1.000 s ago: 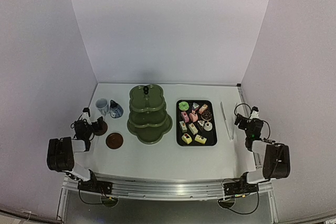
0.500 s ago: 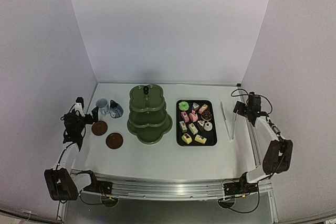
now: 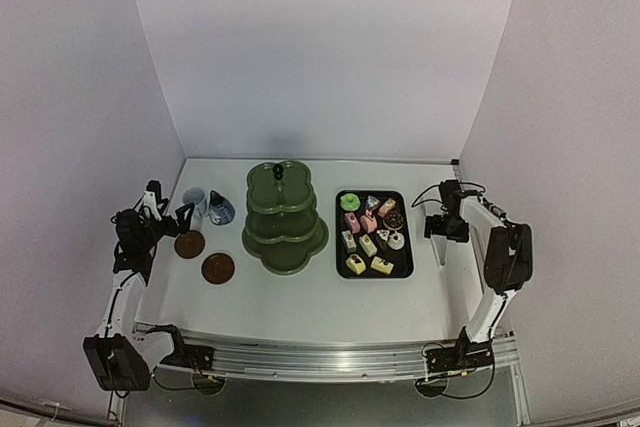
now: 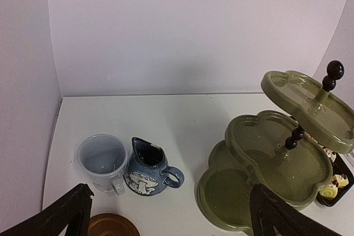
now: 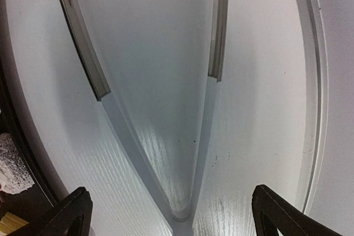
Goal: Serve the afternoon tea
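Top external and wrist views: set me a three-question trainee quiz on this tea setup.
1. True or false: every tier of the olive-green three-tier stand is bare, and the cakes all sit on the black tray.
2. What lies below the open right gripper? A) a spoon B) white tongs C) a napkin
3. Name the vessel standing beside the dark-blue mushroom jug.
Key: 1 true; 2 B; 3 the pale cup.

Stand (image 3: 285,242) between pot (image 3: 220,210) and tray (image 3: 405,262)
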Controlling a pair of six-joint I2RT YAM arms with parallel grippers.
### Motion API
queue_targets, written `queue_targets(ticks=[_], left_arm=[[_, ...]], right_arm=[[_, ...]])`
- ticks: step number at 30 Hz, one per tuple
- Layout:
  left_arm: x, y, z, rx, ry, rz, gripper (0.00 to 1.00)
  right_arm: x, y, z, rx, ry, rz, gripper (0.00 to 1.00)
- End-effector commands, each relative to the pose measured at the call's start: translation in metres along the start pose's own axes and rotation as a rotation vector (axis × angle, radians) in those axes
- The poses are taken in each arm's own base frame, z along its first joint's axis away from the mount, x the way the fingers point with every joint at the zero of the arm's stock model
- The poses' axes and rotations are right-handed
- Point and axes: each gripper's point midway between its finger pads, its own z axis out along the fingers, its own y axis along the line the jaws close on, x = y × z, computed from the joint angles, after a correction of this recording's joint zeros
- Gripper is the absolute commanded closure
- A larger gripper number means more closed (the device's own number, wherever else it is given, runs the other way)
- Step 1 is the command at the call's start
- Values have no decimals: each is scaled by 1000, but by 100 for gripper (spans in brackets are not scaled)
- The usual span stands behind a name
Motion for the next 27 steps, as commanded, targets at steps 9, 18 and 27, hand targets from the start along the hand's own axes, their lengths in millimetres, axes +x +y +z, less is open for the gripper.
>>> queue_targets(ticks=[9,18,27], left_arm=[[-11,-3,3,20,-35,16,0],[-10,-1,4,15,-43,34,0],[-14,2,4,-5,-63,59,0]], right_arm=[[-2,4,37,-66,154,68,14],[-4,7,57,-58,185,58,25],[4,1,64,-26,207,47,45]])
